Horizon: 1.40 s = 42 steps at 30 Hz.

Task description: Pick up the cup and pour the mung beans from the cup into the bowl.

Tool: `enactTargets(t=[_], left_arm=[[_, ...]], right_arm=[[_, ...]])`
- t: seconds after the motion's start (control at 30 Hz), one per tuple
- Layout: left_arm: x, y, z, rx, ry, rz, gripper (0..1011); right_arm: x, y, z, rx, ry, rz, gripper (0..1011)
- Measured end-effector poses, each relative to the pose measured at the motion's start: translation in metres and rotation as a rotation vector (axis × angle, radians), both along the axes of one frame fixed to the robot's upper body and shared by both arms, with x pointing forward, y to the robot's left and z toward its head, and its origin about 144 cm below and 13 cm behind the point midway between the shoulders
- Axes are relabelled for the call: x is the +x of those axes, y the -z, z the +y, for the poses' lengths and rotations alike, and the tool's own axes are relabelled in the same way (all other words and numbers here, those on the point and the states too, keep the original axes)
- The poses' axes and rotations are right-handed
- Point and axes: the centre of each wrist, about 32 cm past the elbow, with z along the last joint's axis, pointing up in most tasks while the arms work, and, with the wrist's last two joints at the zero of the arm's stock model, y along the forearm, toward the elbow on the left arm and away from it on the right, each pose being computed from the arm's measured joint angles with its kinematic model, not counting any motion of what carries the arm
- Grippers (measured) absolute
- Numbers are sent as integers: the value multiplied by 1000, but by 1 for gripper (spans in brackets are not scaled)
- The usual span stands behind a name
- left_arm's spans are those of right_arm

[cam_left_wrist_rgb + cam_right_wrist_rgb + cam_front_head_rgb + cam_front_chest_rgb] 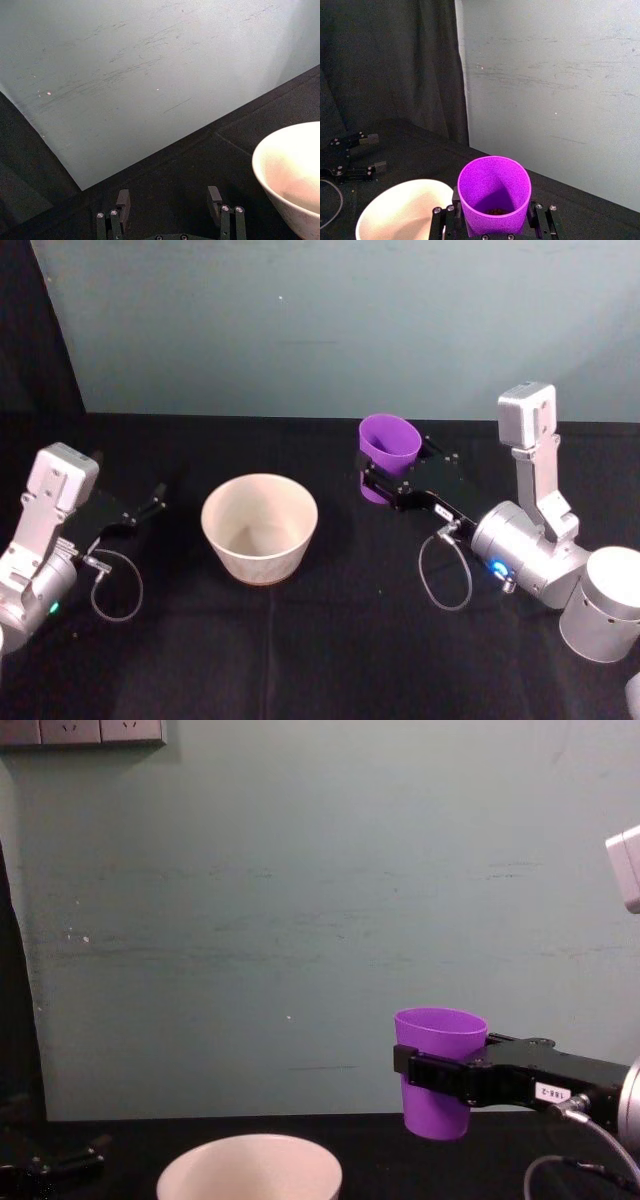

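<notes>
Right gripper [383, 483] clamped round the small bright purple tapered plastic cup [391, 444], upright, off the table, right of the wide pale pinkish-white bowl [260, 525] | likely light, stiff, slick-walled: mid-wall grip suits | left gripper [168, 201] parked left, fingers apart, empty.

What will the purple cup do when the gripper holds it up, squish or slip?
Probably neither. The cup has a round, undented rim while the right gripper clamps its sides, so it seems fairly stiff. It looks light: thin plastic, with just a few beans at the bottom. Its tapered shape may help keep it from sliding down.
</notes>
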Motion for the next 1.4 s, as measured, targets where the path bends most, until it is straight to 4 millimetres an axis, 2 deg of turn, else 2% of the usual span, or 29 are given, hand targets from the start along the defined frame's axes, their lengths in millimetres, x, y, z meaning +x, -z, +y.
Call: enactTargets(t=[1.4], left_arm=[[0, 0, 0, 0, 0, 0, 1011]], right_arm=[[0, 1, 0, 0, -1, 0, 723]])
